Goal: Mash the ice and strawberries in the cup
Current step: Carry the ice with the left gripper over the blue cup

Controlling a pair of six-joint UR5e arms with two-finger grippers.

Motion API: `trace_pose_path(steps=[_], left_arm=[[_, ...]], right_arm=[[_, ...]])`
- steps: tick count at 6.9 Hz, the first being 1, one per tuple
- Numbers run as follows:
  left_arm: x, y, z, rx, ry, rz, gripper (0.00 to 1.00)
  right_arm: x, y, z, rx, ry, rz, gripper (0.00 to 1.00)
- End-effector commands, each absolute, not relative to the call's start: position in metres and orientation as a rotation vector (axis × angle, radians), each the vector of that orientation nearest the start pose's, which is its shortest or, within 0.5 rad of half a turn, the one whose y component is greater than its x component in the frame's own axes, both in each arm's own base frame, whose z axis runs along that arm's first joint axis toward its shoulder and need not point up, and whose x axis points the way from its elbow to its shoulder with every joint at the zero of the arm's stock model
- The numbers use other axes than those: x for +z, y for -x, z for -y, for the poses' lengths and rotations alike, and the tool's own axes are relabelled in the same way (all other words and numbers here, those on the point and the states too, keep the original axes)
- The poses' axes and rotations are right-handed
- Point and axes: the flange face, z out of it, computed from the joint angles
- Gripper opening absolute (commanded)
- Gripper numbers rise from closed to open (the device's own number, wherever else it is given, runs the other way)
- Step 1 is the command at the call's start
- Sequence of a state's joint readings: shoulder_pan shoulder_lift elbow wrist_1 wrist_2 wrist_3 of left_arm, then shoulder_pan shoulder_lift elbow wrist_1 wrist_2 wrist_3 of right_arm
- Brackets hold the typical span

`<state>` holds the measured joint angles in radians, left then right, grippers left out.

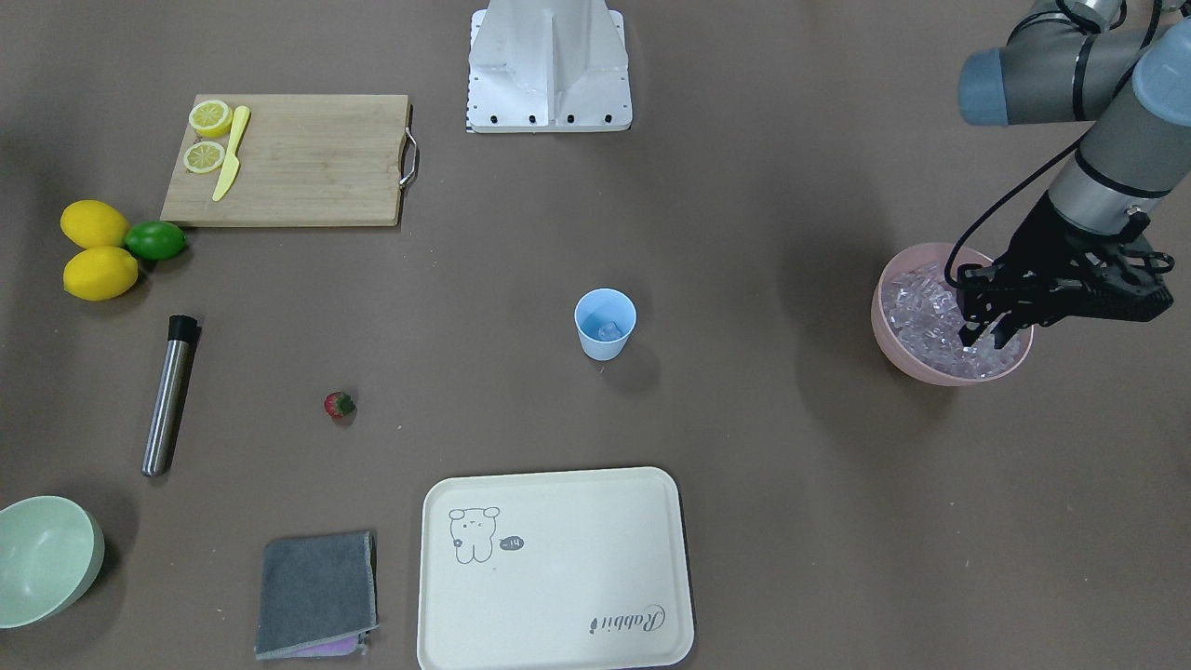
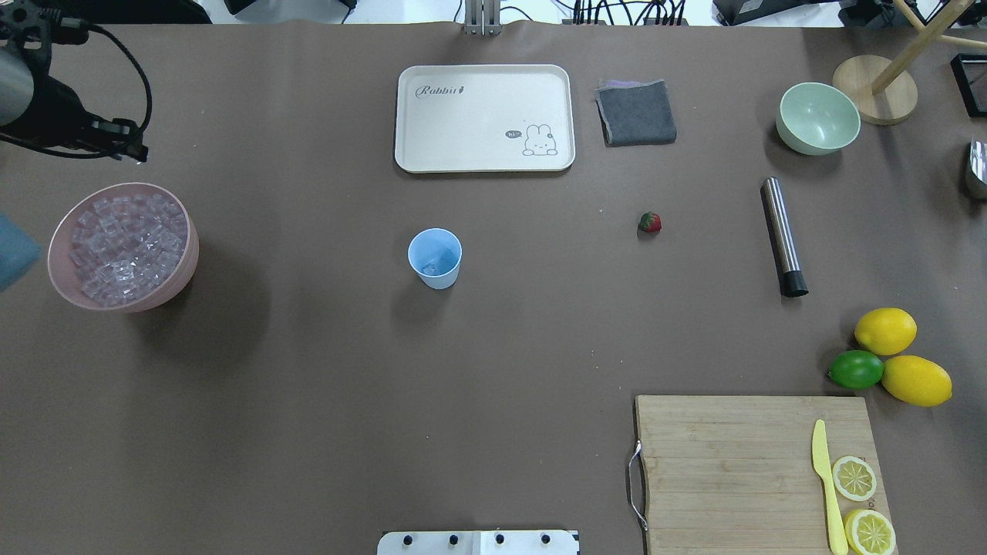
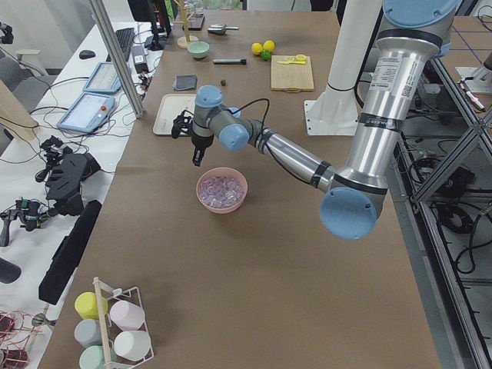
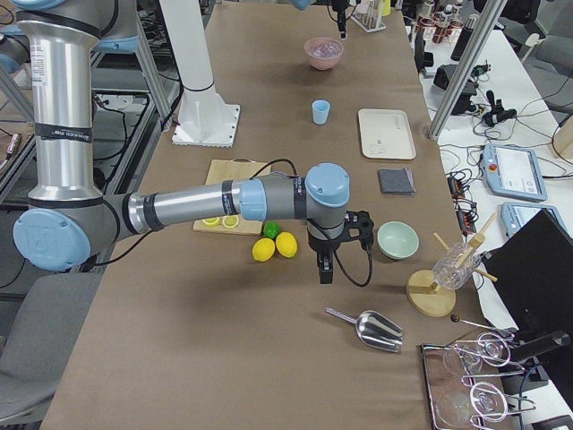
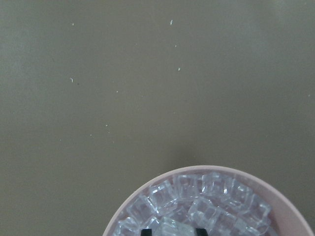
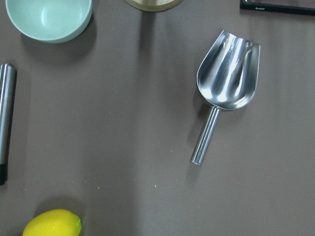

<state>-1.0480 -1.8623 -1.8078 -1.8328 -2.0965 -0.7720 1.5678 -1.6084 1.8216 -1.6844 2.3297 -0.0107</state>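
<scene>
Brown worktop [image 2: 308,385]. Pink bowl [image 1: 895,356] of ice [image 1: 916,312] sits under left gripper [image 1: 984,337], jaws narrowly apart, seemingly pinching one cube. Cup [image 1: 605,326], one cube inside, stands well apart to robot's right of jaws, left arm nearer. Strawberry [image 1: 339,405] lies farther right. Right gripper [image 4: 324,269] jaws: cannot tell.

Bare table [image 1: 800,447] around cup [image 1: 605,323], strawberry [image 1: 339,404] apart
</scene>
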Motion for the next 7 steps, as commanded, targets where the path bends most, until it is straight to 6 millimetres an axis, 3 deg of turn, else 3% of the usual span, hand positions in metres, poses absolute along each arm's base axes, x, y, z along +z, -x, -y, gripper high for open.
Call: trace_pose_path(steps=[1, 2, 5, 6, 7], left_arm=[[0.262, -0.303, 0.541, -0.102, -0.281, -1.021, 0.0], [0.236, -0.338, 0.523, -0.127, -0.297, -1.078, 0.0], [0.213, -0.454, 0.449, -0.136, -0.349, -1.087, 0.0], [0.192, -0.486, 0.436, -0.16, -0.387, -1.103, 0.0], [0.189, -0.505, 0.434, -0.171, -0.392, -1.093, 0.0]], right_arm=[[0.566, -0.06, 0.475, -0.056, -0.093, 0.762, 1.0], [0.565, -0.06, 0.475, -0.056, -0.094, 0.763, 1.0], [0.567, -0.06, 0.473, -0.055, -0.09, 0.766, 1.0], [0.569, -0.06, 0.472, -0.054, -0.087, 0.765, 1.0], [0.568, -0.06, 0.473, -0.054, -0.088, 0.763, 1.0]])
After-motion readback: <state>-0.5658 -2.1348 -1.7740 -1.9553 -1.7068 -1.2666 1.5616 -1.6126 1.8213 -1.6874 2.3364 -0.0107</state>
